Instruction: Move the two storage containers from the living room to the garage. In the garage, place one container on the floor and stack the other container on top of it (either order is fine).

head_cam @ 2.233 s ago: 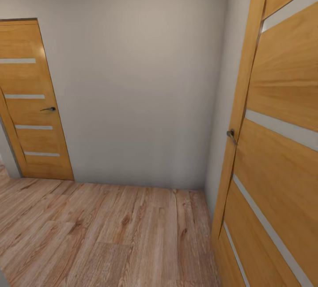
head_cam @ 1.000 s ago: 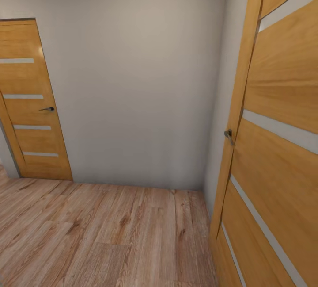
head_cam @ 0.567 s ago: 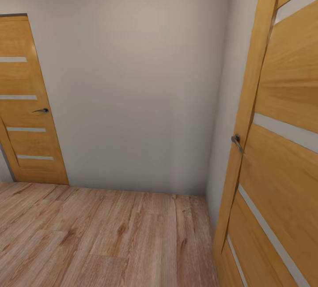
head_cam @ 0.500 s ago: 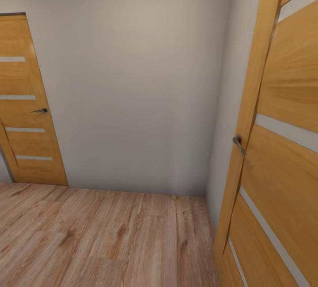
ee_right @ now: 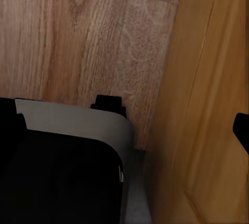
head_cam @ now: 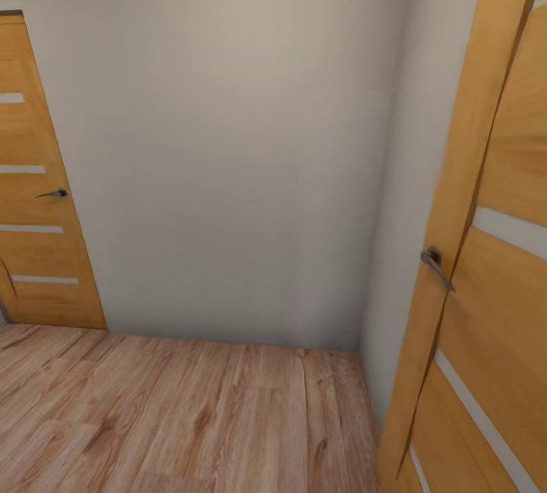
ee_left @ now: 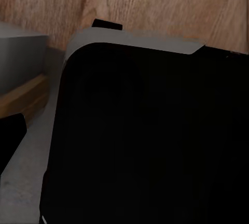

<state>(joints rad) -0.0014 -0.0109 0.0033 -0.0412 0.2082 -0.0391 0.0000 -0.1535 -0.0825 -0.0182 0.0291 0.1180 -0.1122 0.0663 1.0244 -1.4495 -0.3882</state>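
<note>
we face a hallway corner: a closed wooden door (head_cam: 34, 197) at left, a plain grey wall (head_cam: 228, 143) ahead, an open wooden door (head_cam: 494, 250) close at right, wood-plank floor (head_cam: 175, 409) below. the storage containers are not in sight, and we cannot tell how either hand stands. we judge the bins light and stiff, best gripped by a rim.
</note>
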